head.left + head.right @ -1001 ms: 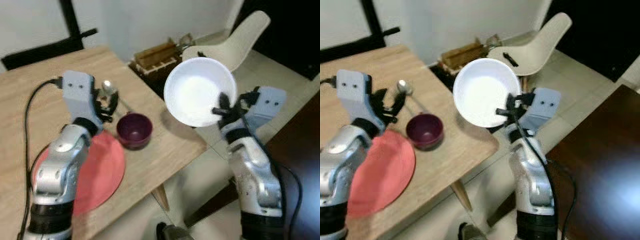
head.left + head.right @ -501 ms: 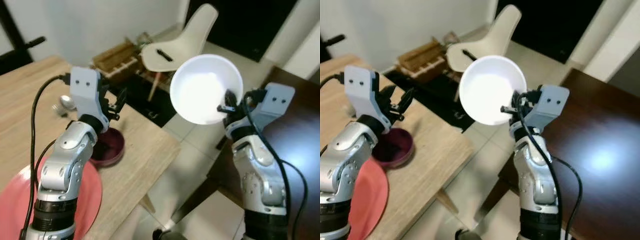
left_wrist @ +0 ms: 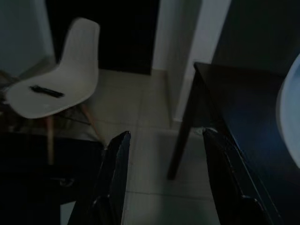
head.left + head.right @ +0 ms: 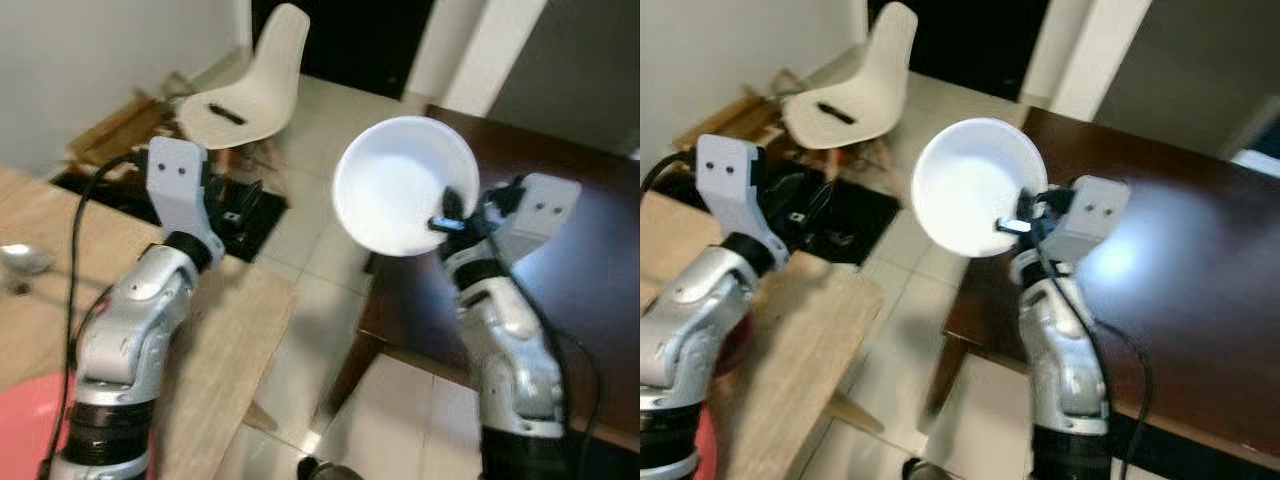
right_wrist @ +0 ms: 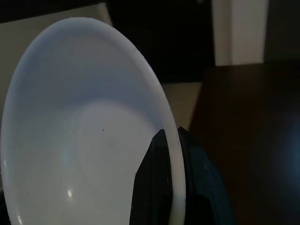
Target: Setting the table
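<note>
So the right gripper (image 4: pixel 447 210) has the white bowl (image 4: pixel 400 186) pinched by its rim, one finger inside and one outside, held up in the air and tilted. The dark surface (image 4: pixel 1180 260) sits right below and to the right of the bowl, so the right arm is clearly the one to set it down. Left gripper (image 3: pixel 164 183) is open with nothing in it, out over the floor past the wooden surface (image 4: pixel 230 330). Compared with a second ago, the view has swung right: the maroon bowl is mostly hidden behind the left arm, and the pink plate (image 4: pixel 25 420) is just a sliver.
</note>
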### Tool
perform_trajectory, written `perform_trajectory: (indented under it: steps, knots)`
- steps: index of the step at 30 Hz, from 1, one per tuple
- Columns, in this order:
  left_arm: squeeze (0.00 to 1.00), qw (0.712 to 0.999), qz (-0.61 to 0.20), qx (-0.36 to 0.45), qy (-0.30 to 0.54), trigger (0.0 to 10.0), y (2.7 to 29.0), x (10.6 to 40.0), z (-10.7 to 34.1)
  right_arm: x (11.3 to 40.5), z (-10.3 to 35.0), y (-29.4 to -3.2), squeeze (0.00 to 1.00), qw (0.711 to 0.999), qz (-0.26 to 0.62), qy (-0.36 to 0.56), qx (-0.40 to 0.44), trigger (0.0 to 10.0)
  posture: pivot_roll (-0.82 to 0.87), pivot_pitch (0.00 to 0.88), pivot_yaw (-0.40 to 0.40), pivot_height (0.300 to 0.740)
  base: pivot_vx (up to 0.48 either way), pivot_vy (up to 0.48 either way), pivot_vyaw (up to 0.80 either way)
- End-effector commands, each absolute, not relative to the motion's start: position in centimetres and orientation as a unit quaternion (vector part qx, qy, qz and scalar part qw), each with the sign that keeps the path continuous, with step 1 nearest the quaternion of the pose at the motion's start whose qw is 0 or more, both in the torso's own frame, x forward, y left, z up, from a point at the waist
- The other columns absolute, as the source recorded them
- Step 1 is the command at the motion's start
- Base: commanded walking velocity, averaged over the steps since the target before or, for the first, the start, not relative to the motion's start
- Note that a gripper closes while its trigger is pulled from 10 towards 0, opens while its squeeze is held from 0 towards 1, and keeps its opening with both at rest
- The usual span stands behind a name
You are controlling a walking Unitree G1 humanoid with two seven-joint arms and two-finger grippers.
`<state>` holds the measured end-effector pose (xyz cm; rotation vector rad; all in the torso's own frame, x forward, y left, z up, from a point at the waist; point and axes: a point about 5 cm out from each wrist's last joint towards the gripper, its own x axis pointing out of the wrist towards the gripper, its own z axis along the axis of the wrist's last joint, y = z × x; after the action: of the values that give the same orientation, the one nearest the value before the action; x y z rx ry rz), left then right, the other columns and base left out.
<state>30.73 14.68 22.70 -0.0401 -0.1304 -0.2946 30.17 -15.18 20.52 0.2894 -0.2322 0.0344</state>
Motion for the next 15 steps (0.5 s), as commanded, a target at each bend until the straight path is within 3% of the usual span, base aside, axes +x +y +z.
perform_trajectory:
  steps: [1, 15]
  knots:
    - [0.00, 0.985, -0.156, -0.020, -0.065, 10.0, 14.39, 30.62, 22.73, 30.07, 20.38, -15.53, 0.00, 0.982, 0.010, -0.115, 0.151, 10.0, -0.05, 0.052, 0.003, 0.740, 0.000, 0.000, -0.80]
    - [0.00, 0.983, -0.168, -0.013, -0.066, 10.0, 13.91, 30.81, 22.84, 30.10, 20.31, -15.60, 0.00, 0.981, 0.006, -0.115, 0.155, 10.0, -0.05, 0.048, 0.010, 0.740, 0.000, 0.000, -0.80]
